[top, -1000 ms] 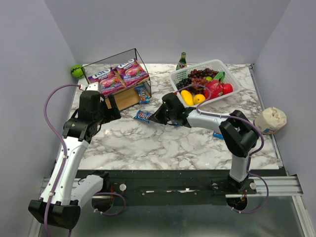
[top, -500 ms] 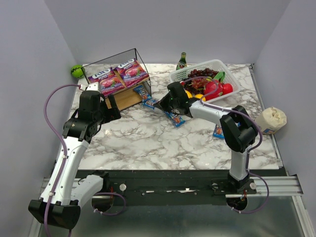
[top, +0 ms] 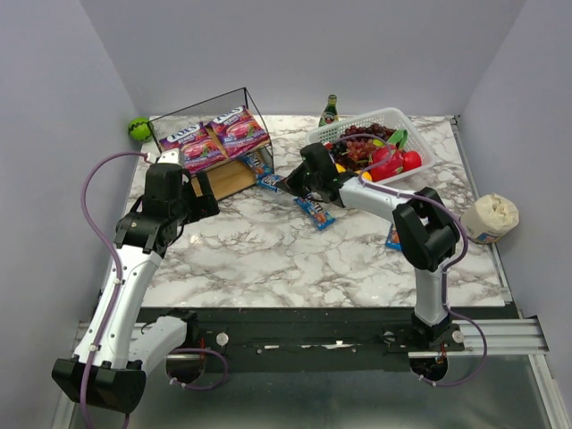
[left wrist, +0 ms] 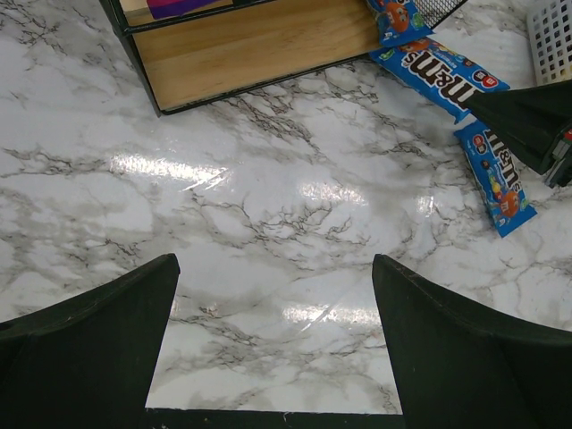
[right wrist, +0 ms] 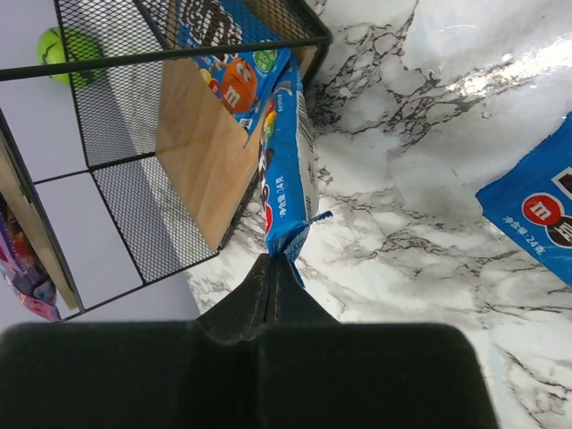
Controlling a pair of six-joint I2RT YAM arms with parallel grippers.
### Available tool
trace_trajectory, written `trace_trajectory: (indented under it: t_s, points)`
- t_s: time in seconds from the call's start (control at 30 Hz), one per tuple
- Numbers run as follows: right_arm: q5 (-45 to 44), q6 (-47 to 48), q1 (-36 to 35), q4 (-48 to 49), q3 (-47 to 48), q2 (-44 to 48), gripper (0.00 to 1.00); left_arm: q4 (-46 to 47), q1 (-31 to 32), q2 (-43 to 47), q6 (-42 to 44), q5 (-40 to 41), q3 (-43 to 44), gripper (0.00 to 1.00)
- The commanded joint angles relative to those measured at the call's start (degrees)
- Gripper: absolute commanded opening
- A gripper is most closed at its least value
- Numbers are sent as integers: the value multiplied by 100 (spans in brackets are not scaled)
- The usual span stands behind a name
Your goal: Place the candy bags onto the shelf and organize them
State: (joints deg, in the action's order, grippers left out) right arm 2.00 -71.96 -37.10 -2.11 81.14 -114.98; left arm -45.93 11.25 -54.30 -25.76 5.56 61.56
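The shelf [top: 214, 174] stands at the back left with two purple bags [top: 183, 141] [top: 237, 130] on its top board. A blue packet [top: 255, 163] lies on the lower board [right wrist: 197, 143] at its right end. My right gripper [top: 286, 186] is shut on the end of another blue packet [right wrist: 288, 192], which it holds edge-up right beside the shelf's right end. One more blue packet [top: 315, 213] lies on the table, and another [top: 393, 239] is partly hidden by the right arm. My left gripper [left wrist: 273, 349] is open and empty above bare marble in front of the shelf.
A white lattice basket [top: 420, 147] of fruit stands at the back right, a green bottle [top: 330, 111] behind it. A green ball [top: 138, 128] lies left of the shelf. A wrapped paper roll [top: 488, 217] sits at the right edge. Walls enclose three sides.
My right gripper closed on a blue packet in the middle of the table and carried it back to the shelf's right end. The left arm has not moved.
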Motion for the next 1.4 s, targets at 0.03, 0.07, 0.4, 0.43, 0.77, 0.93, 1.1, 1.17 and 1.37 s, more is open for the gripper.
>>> trace_trajectory:
  t_s: [0.03,0.07,0.4,0.43,0.77,0.93,1.1,1.17,1.37]
  points:
    - [63,-98,1,0,-160,115,1,76,-17,25,36,94,14,99]
    - [81,-133,-16,9,-247,212,1,84,-17,25,36,103,14,99]
    - [441,-564,-245,-97,-477,670,1,32,-26,95,27,129,84,99]
    - [503,-573,-271,-97,-442,661,1,23,-26,130,27,129,102,99]
    - [100,-906,-605,464,427,-84,1,-73,-26,271,-70,200,225,99]
    - [-269,-933,-649,826,1016,-779,1,-135,-26,306,-52,243,277,99]
    - [-692,-1328,-667,1264,1421,-1360,1,-170,-35,298,-43,226,339,99]
    - [-902,-1547,-676,1458,1579,-1606,1,-179,-26,271,-35,235,357,99]
    - [-1307,-2153,-719,1310,2247,-2186,1,-170,-26,245,-8,235,330,99]
